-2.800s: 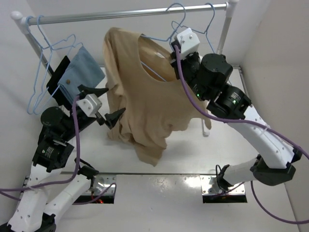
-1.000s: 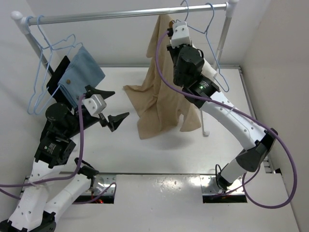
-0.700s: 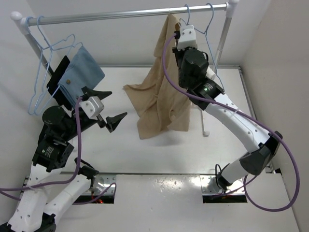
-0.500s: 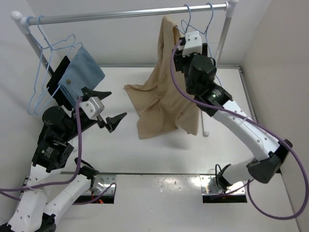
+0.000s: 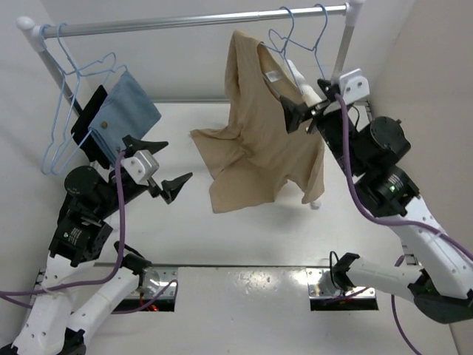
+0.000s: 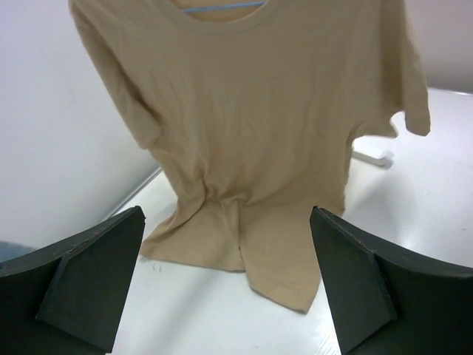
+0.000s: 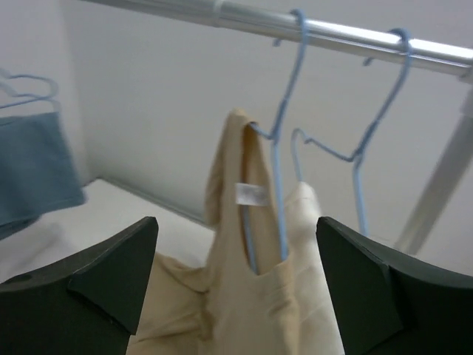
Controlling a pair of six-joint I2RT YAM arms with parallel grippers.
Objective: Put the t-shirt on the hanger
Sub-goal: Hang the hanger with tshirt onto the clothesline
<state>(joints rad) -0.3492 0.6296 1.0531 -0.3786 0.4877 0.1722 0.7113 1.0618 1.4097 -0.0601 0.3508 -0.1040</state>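
Observation:
The tan t-shirt (image 5: pixel 255 137) hangs from the light-blue hanger (image 5: pixel 279 29), whose hook is over the rail (image 5: pixel 170 24). Its hem rests on the table. In the right wrist view the hanger (image 7: pixel 279 155) runs through the t-shirt's (image 7: pixel 244 296) neck beside the white label. My right gripper (image 5: pixel 304 116) is open just right of the collar, holding nothing. My left gripper (image 5: pixel 162 164) is open to the left of the shirt. The left wrist view shows the t-shirt (image 6: pixel 259 126) hanging ahead of the left gripper (image 6: pixel 229 285), with the hanger (image 6: pixel 222 7) showing in the neck.
A second blue hanger (image 7: pixel 362 148) with white cloth (image 7: pixel 307 211) hangs just right of the shirt's hanger. Blue cloth (image 5: pixel 129 107) and more hangers (image 5: pixel 66 111) hang at the rail's left end. The rack's right post (image 5: pixel 342 52) stands behind my right arm.
My right gripper opened, let go at the hanger and drew back to the right. The t-shirt now hangs free on the rail and has swung round to show its front.

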